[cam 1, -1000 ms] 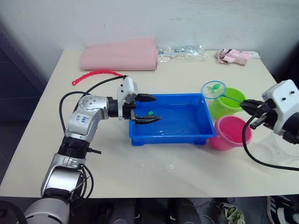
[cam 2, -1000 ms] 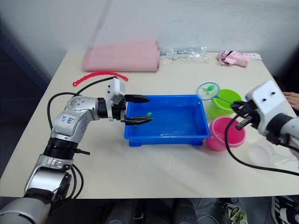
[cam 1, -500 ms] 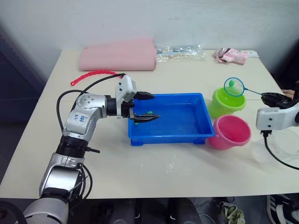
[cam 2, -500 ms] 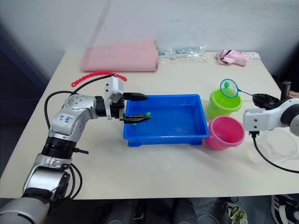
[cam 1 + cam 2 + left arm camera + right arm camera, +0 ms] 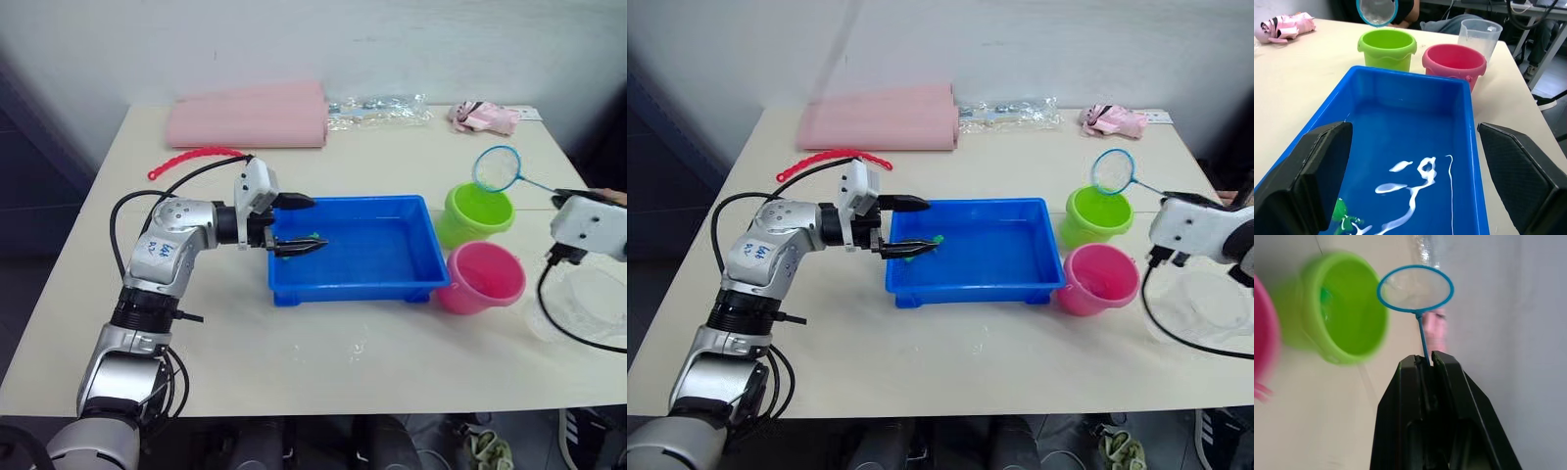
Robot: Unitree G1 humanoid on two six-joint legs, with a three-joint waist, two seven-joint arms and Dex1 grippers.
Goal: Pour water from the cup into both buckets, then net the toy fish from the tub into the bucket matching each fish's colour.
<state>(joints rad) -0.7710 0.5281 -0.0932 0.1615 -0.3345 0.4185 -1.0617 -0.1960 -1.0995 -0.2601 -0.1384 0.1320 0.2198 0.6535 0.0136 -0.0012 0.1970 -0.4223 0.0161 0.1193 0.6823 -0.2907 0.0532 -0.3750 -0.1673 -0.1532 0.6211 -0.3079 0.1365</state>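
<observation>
The desk (image 5: 294, 362) carries all items. Nearest the robot, at the right edge, stands the clear cup (image 5: 1205, 308), close beside the pink bucket (image 5: 480, 277). The pink bucket touches the right near corner of the blue tub (image 5: 353, 257). The tub sits at the centre of the desk and holds shallow water with one green toy fish (image 5: 313, 236) near its left end.

The left gripper (image 5: 299, 225) reaches over the left rim of the tub with its fingers (image 5: 1308, 176) spread wide, one on each side of the tub interior; they hold nothing. The green fish lies just beside the lower finger.

Behind the pink bucket stands the green bucket (image 5: 477, 213), near the right far corner of the tub. The right gripper (image 5: 1425, 363) has its fingers pressed together on the thin handle of the net (image 5: 498, 168). The net hoop hangs in the air just above the far rim of the green bucket, and its mesh looks empty.

Further back lie a red beaded strip (image 5: 196, 157), a pink folded cloth (image 5: 250, 117), a clear plastic packet (image 5: 377, 108) and a small pink item (image 5: 483, 117).
</observation>
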